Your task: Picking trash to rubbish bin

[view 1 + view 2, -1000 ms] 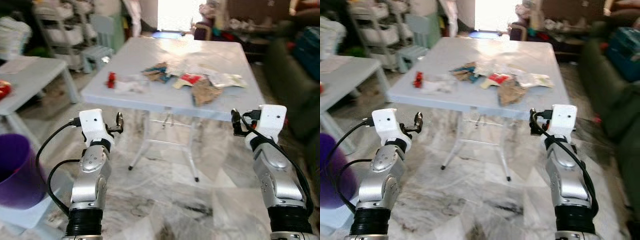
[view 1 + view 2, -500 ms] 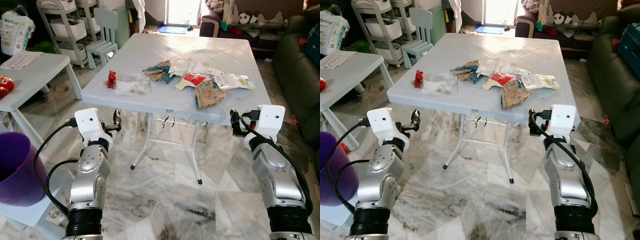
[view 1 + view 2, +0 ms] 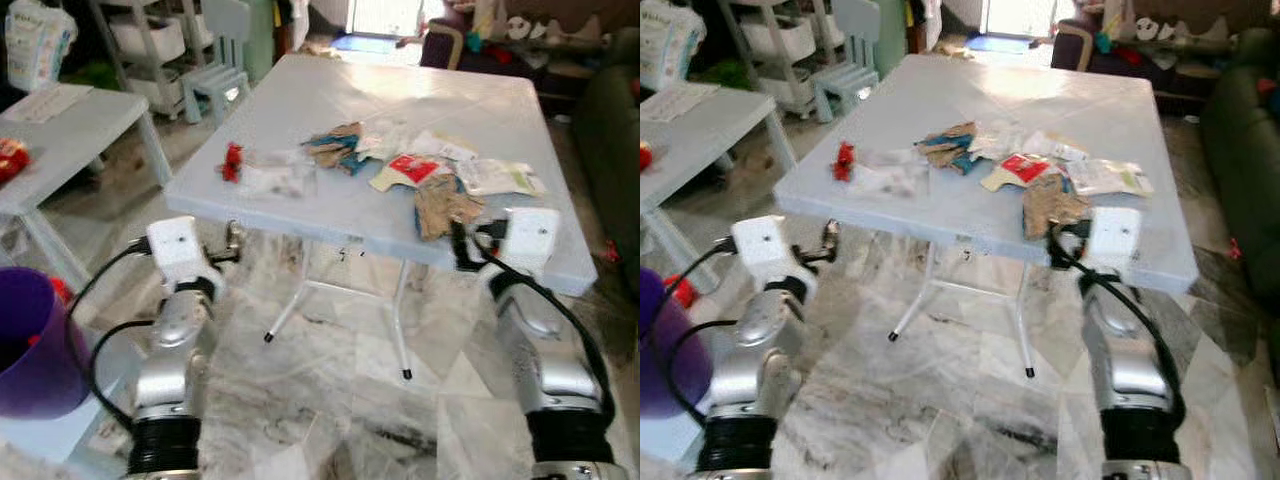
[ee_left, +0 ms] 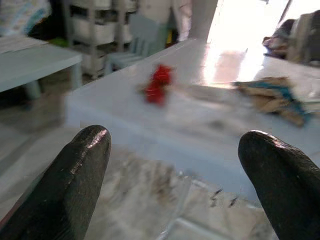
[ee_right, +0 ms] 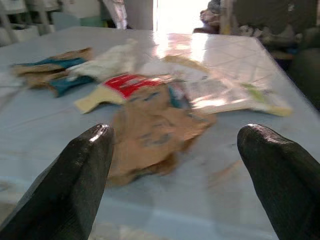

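Right gripper (image 5: 175, 165) is seen with its black fingers spread wide and nothing held between them, raised to the near edge of the pale table (image 3: 300, 110). Directly ahead of it, just past the edge, a crumpled brown wrapper (image 5: 150, 132) is located; a red-and-white packet (image 5: 117, 87) and a clear plastic bag (image 5: 225, 97) lie beyond that. Left gripper (image 4: 175, 180) is likewise wide open and empty, held short of the table edge, with a small red item (image 4: 157, 85) ahead of it on the tabletop. A purple bin (image 3: 35, 340) is positioned on a low light-blue table, well apart to the outer side of the left arm. The step in hand is judged to be the approach to the trash. For the next move, the right gripper would need to be advanced over the brown wrapper and lowered before closing.
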Tool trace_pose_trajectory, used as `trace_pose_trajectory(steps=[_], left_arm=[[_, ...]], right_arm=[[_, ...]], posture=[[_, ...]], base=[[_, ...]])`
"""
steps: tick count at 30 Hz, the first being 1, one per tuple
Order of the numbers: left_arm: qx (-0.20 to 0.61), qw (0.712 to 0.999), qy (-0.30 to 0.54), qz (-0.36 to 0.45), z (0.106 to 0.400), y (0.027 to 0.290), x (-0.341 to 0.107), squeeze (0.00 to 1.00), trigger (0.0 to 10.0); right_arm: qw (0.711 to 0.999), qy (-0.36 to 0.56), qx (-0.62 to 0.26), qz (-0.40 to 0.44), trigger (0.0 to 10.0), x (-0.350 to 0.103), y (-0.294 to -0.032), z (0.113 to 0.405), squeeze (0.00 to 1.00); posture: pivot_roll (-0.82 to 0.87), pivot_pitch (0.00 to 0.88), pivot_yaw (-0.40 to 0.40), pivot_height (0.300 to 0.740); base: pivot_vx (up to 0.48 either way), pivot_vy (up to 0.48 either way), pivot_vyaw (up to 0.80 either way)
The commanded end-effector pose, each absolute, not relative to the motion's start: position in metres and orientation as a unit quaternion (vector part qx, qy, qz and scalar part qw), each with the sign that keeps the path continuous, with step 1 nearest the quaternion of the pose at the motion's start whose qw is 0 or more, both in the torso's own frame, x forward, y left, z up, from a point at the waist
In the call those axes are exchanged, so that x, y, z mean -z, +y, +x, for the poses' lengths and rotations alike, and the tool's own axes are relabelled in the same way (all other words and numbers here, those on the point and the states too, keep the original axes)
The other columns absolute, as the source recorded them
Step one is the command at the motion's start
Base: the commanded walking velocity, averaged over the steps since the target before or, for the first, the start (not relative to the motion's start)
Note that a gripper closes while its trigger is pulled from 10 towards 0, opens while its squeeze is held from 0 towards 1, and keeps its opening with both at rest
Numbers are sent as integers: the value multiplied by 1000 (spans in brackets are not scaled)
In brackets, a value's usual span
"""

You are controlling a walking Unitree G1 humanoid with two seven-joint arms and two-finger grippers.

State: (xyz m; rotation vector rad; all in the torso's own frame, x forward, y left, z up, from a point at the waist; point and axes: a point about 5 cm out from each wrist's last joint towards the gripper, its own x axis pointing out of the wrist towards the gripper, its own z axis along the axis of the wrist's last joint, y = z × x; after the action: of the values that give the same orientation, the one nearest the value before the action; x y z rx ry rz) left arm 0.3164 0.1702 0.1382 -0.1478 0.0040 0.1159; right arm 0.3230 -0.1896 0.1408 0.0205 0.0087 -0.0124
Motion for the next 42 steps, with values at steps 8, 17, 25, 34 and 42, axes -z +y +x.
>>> trace_pose_trajectory(steps=[8, 17, 25, 34, 42], left_arm=[[-37, 997, 4, -72, 317, 159, -140, 0, 10000], [-38, 998, 8, -55, 317, 156, -137, 0, 10000], [-25, 998, -6, -53, 317, 151, -141, 0, 10000], [-27, 998, -5, -54, 316, 151, -140, 0, 10000], [-32, 998, -3, -61, 316, 153, -139, 0, 10000]], right_arm=[[1000, 4, 8, 9, 10000, -143, -195, 322, 0], [1000, 10, 4, 8, 10000, -141, -194, 322, 0], [1000, 9, 1, 10, 10000, -142, -193, 322, 0], [1000, 12, -1, 8, 10000, -141, -193, 321, 0], [1000, 13, -4, 7, 10000, -140, -193, 321, 0]], posture=[[-33, 0, -29, 740], [-33, 0, -30, 740], [-36, 0, -30, 740], [-37, 0, -30, 740], [-35, 0, -32, 740]], base=[[402, 0, 0], [158, 0, 0], [0, 0, 0], [0, -328, 0], [0, -81, 0]])
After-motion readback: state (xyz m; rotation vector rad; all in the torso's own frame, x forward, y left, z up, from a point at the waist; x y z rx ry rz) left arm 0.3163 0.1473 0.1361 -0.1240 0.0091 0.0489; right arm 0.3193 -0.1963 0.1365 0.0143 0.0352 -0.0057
